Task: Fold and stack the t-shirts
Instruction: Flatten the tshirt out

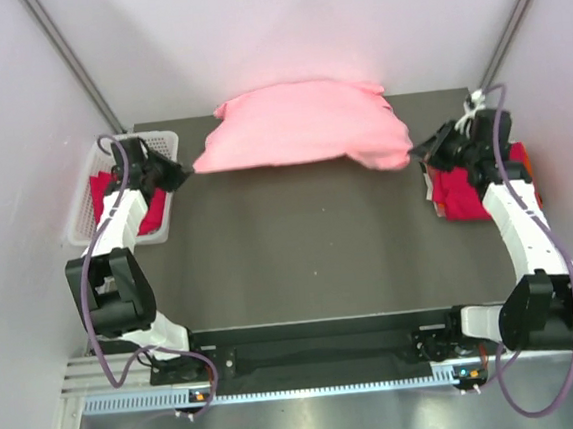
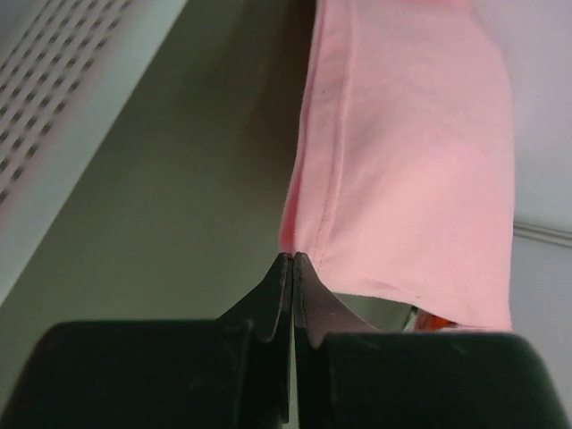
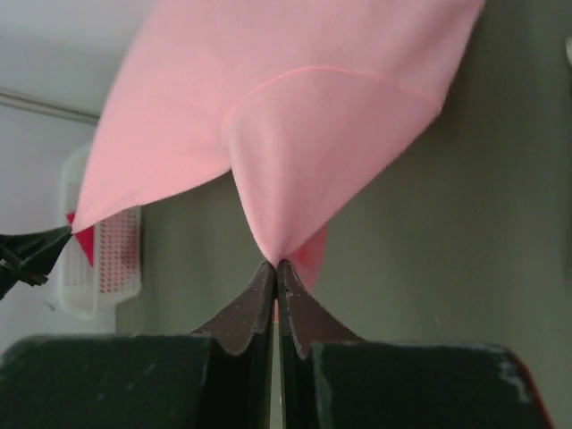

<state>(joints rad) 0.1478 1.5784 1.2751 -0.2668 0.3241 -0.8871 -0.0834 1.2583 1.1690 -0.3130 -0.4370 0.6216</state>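
T-shirts are showing in three places in the top view. One salmon-pink t-shirt (image 1: 299, 123) is being held stretched across the upper centre, crimson cloth (image 1: 149, 214) is lying in the one white basket (image 1: 79, 215) at the left edge, and one crimson pile (image 1: 460, 191) is sitting at the right edge of the dark counter (image 1: 309, 243). Two arms are reaching up, and the left jaws and the right jaws are each pinching shut on a lower corner of the pink shirt. The wrist views are showing that pinch closely, tips pressed together on the fabric, while the top view alone is showing the shirt's whole spread
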